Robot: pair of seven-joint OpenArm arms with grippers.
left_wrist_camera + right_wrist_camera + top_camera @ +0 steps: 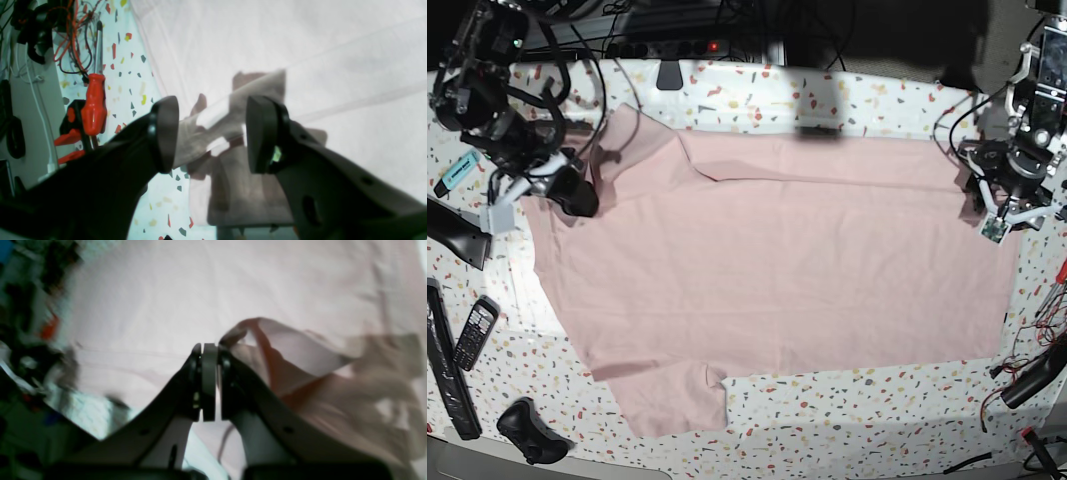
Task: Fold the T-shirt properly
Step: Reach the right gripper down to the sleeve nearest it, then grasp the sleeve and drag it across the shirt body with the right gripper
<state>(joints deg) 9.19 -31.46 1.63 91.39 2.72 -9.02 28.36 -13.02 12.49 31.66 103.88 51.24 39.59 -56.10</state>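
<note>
Left wrist view: your left gripper [208,133] has its jaws part open, nothing between them, hanging over the edge of the T-shirt [300,60]. The pale pink cloth fills the right and upper part of the view; its border runs diagonally against the speckled table [133,83]. An orange-handled screwdriver [94,100] and a tangle of wires [73,36] lie beyond that border.

Right wrist view: your right gripper [209,373] has its jaws pressed together, and a raised fold of the T-shirt [166,306] sits at the right fingertip; whether cloth is actually pinched, you cannot tell. Rumpled cloth rises to the right of the fingers.

Base view: the T-shirt [777,260] lies flat, plain side up, long axis running left to right across the table [877,400]. One sleeve points toward the near edge at lower left, the other toward the far left corner. The right gripper [577,195] is at the shirt's left end, the left gripper [997,225] at its right end. A phone [473,332] rests left of the shirt.
</note>
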